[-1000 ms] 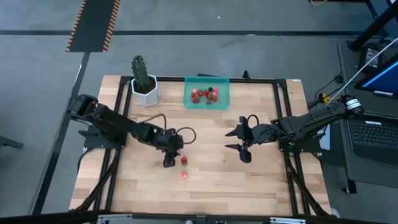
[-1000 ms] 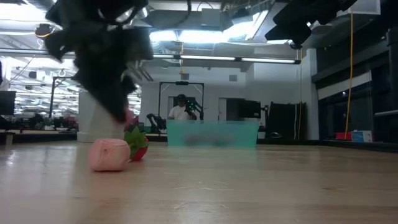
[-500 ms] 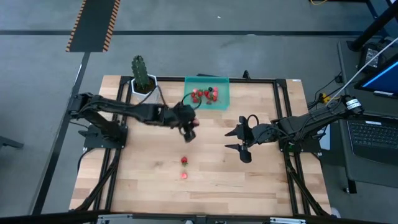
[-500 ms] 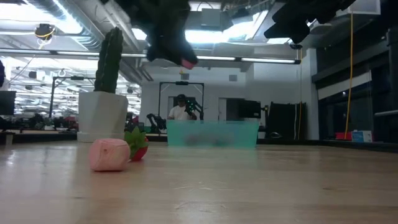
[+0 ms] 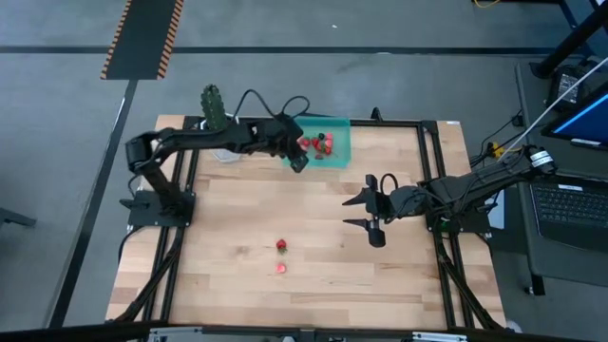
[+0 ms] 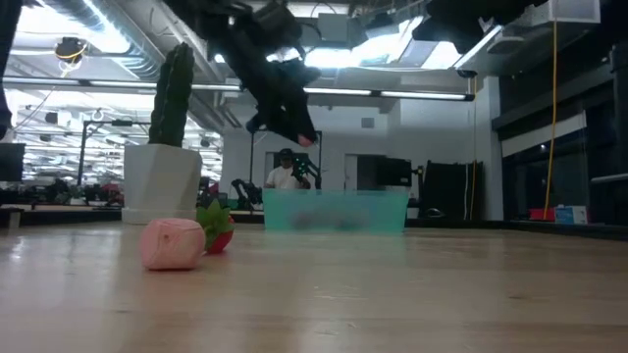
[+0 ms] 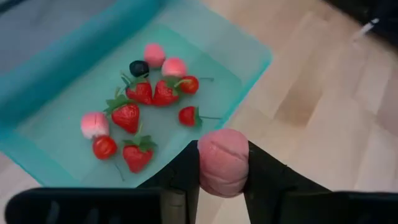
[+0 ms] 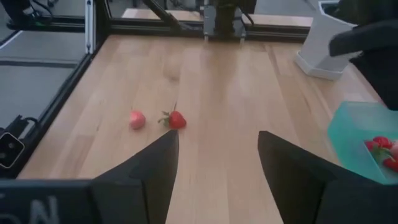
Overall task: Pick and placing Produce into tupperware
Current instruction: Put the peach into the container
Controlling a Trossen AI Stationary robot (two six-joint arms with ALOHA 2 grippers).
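The left hand [image 7: 222, 180] is clamped on a small pink rounded berry-like piece [image 7: 222, 162], pinched between its two dark fingers [image 7: 181, 177] and carried high so it can clear the wall of the shallow translucent teal-green plastic container [image 5: 337, 152] at the table's far edge; it hangs just at the container's near-left corner, not yet over the middle. Inside lie about ten red and pink strawberry pieces with green tops [image 7: 140, 93] plus one dark berry [image 7: 138, 67], gathered there as finished work. One red strawberry [image 5: 281, 245] and one pink piece [image 5: 281, 268] wait on the bare light wooden table [image 5: 380, 285] toward its near edge. The right hand [image 5: 369, 215] idles just right of the table's middle, jaws spread and holding nothing. A second earlier the left hand was down by those two loose pieces; it has since risen and swung across to the container
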